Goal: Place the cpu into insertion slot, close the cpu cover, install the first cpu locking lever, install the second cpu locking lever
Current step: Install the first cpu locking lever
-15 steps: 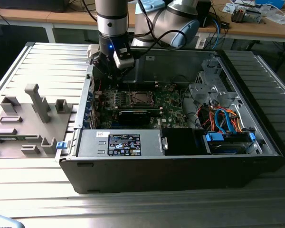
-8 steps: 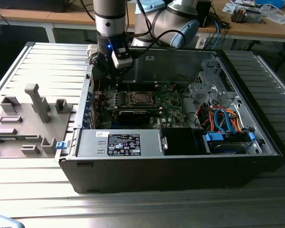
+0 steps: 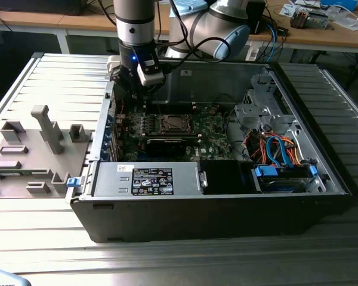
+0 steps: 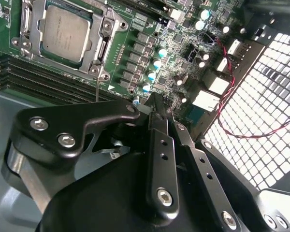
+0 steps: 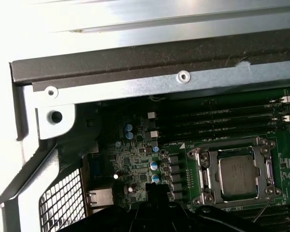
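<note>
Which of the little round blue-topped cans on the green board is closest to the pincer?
The capacitor lowest in the row, just above the pincer tips.

Arm (image 3: 134, 12) was grey tube with a black wrist band and a small blue light. Pale grey-blue joint (image 3: 221, 24) behind it, black cables looped across. Gripper (image 4: 157, 108) was matte black: curved link plates, flat slotted bars, silver hex-socket screws at the pivots, fingers (image 4: 160, 113) tapering to narrow tips.
</note>
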Available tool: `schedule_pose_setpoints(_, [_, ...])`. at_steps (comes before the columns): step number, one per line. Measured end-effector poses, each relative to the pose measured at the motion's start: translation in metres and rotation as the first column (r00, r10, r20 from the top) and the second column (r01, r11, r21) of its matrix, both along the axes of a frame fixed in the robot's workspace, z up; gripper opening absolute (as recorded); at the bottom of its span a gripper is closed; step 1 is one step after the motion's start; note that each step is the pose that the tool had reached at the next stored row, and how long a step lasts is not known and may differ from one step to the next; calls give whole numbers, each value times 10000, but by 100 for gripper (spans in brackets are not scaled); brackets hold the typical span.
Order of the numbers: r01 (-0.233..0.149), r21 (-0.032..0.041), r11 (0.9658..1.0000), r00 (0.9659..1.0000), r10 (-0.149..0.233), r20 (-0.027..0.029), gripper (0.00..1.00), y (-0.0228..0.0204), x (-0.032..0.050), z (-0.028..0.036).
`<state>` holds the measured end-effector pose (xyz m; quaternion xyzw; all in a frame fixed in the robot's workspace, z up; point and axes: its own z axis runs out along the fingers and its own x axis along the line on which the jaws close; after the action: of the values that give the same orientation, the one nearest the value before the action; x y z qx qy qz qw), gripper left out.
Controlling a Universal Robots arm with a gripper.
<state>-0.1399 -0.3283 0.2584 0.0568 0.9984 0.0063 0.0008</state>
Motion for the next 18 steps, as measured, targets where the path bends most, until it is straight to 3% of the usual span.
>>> schedule_pose_setpoints(5, [3, 53, 10000, 10000, -3, -4, 11, 1, 0, -1])
schedule_pose_setpoints(10, [2, 198, 9998, 10000, -2, -14, 11, 2, 87, -9])
schedule_pose_setpoints(14, [2, 278, 9996, 10000, -1, -19, 11, 33, 130, -10])
schedule_pose_setpoints(18, [-21, 285, 9996, 10000, 21, -23, 11, 74, 214, -10])
